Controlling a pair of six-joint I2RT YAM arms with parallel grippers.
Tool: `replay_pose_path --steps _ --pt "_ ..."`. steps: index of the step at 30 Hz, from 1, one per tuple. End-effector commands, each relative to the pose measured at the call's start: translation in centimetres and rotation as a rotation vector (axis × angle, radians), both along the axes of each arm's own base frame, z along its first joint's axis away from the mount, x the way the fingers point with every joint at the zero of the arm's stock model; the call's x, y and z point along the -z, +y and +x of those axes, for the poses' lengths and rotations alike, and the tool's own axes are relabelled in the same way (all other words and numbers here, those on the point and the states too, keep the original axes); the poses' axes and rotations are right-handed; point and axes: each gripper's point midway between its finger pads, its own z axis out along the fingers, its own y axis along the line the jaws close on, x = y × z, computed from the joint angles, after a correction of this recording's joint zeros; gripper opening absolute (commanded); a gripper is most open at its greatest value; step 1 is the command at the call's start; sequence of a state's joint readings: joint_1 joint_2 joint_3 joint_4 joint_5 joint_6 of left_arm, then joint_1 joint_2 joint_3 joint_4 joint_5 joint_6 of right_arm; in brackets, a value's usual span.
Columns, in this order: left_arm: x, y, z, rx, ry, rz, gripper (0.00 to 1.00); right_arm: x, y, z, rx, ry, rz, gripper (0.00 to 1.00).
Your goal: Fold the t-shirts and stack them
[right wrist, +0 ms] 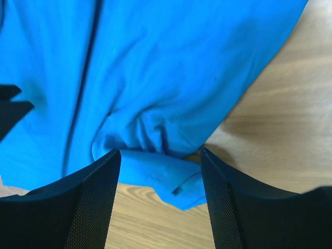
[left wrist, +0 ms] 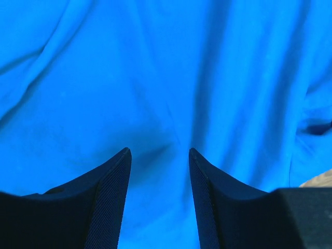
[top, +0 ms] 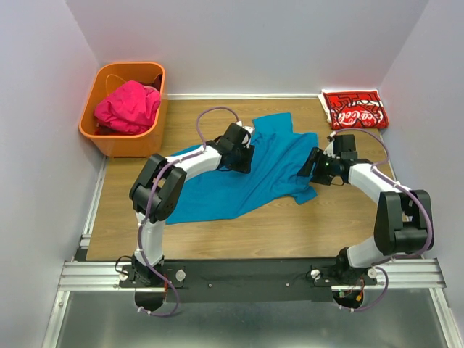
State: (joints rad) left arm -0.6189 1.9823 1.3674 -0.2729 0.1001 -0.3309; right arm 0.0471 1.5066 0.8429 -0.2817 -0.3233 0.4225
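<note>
My left hand hung open over the teal-blue t-shirt, fingers apart above wrinkled cloth and gripping nothing. My right hand stood open too, at the shirt's right edge, with a bunched fold lying loose between its fingers. The shirt lay rumpled across the middle of the tabletop. The red t-shirt sat folded at the far right corner. The pink t-shirt lay heaped in the orange basket at the far left.
</note>
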Motion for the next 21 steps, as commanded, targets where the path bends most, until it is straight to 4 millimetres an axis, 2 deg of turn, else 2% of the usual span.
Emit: replay_pose_path --steps 1,8,14,17,20,21 --pt "-1.4 -0.1 1.7 0.0 -0.062 0.004 0.56 0.1 0.5 -1.5 0.015 0.019 0.007 0.7" --pt "0.5 0.2 1.5 0.002 -0.034 0.032 0.56 2.0 0.8 -2.7 0.025 0.078 -0.017 0.68" --pt "1.5 0.6 1.0 -0.003 -0.026 0.04 0.56 3.1 1.4 -3.1 0.006 0.106 -0.038 0.61" --pt "1.6 0.6 0.9 -0.003 -0.028 0.036 0.56 3.2 1.5 -3.3 0.001 0.109 -0.042 0.47" --pt "2.0 0.6 0.8 -0.002 -0.024 0.037 0.56 3.1 1.7 -3.4 -0.007 0.107 -0.038 0.24" --pt "2.1 0.7 0.8 -0.001 -0.024 0.038 0.56 2.9 1.7 -3.5 -0.01 0.103 -0.033 0.19"
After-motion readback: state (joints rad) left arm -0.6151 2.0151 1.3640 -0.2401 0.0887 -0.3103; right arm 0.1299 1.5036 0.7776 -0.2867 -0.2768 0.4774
